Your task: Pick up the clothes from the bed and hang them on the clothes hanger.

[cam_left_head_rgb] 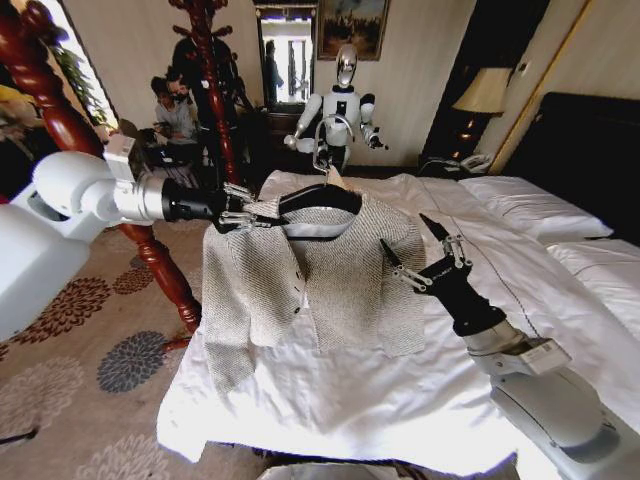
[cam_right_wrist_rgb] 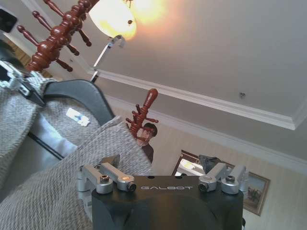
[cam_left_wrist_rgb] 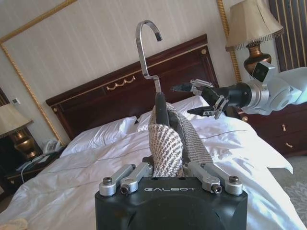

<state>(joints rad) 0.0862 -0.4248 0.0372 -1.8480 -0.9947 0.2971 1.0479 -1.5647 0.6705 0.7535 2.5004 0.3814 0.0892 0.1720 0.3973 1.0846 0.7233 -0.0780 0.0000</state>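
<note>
The grey speckled knit jacket, the clothes [cam_left_head_rgb: 340, 280], hangs on the black clothes hanger [cam_left_head_rgb: 320, 198] above the white bed [cam_left_head_rgb: 520, 260]. The silver hook [cam_left_head_rgb: 322, 140] points up. My left gripper [cam_left_head_rgb: 240, 215] is shut on the hanger's left shoulder end, with the jacket's shoulder draped over it. The left wrist view shows knit fabric [cam_left_wrist_rgb: 168, 139] between its fingers and the hook [cam_left_wrist_rgb: 144, 43] above. My right gripper [cam_left_head_rgb: 418, 252] is open beside the jacket's right shoulder and holds nothing. In the right wrist view the jacket [cam_right_wrist_rgb: 43, 191] and hanger [cam_right_wrist_rgb: 88, 96] lie close by.
A red-brown turned wooden coat stand [cam_left_head_rgb: 150, 250] rises at the bed's left corner, close behind my left arm. The dark headboard [cam_left_head_rgb: 590, 150], pillows [cam_left_head_rgb: 530, 205] and a lamp [cam_left_head_rgb: 485, 92] are at the right. Patterned carpet [cam_left_head_rgb: 110, 360] lies on the left.
</note>
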